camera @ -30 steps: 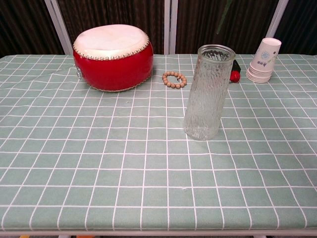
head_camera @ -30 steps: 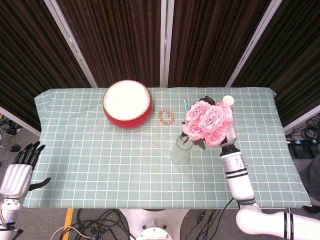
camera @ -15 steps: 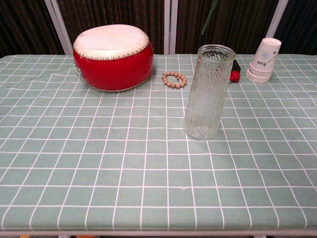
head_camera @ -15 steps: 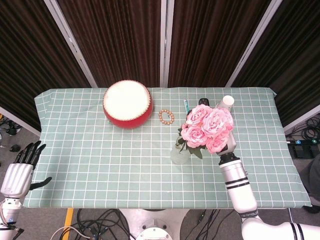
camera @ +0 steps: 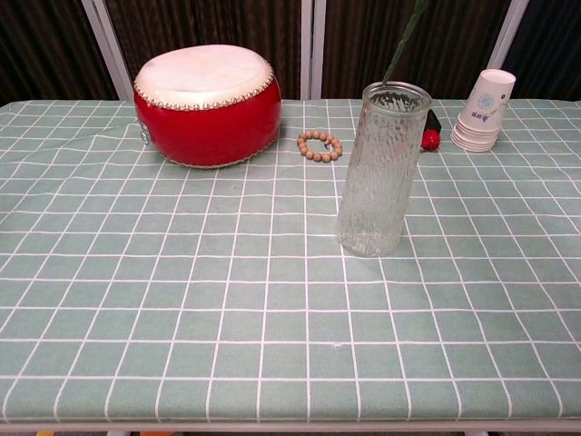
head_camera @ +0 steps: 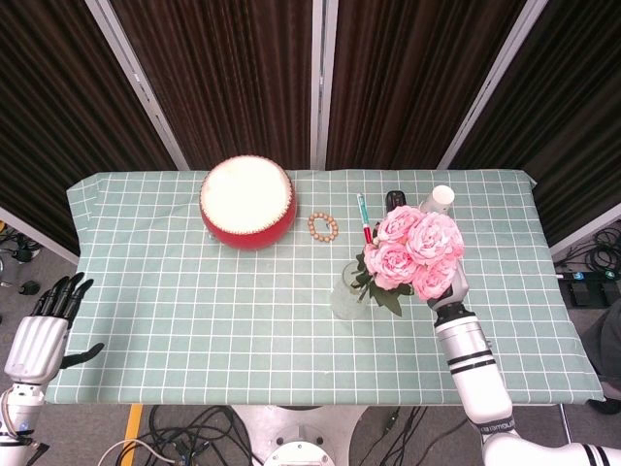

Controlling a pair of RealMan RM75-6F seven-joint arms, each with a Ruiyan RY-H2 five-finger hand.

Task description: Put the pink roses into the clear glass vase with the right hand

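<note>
The bunch of pink roses (head_camera: 413,252) is held up above the table by my right hand (head_camera: 452,287), which grips it from below and is mostly hidden behind the blooms. The clear glass vase (head_camera: 346,297) stands upright just left of the blooms. In the chest view the vase (camera: 379,171) is at centre and a green stem (camera: 398,53) slants down from the top edge to the vase's rim. The blooms and right hand are outside the chest view. My left hand (head_camera: 47,316) hangs open off the table's left edge.
A red drum (head_camera: 247,200) stands at the back left, with a bead bracelet (head_camera: 322,226) beside it. A red-tipped pen (head_camera: 364,216) and a stack of paper cups (camera: 484,111) lie behind the vase to the right. The checked cloth (camera: 182,300) covers the table.
The roses have shifted right and nearer in the head view. In the chest view the stem has come down to the vase's rim. The left hand has barely moved.
</note>
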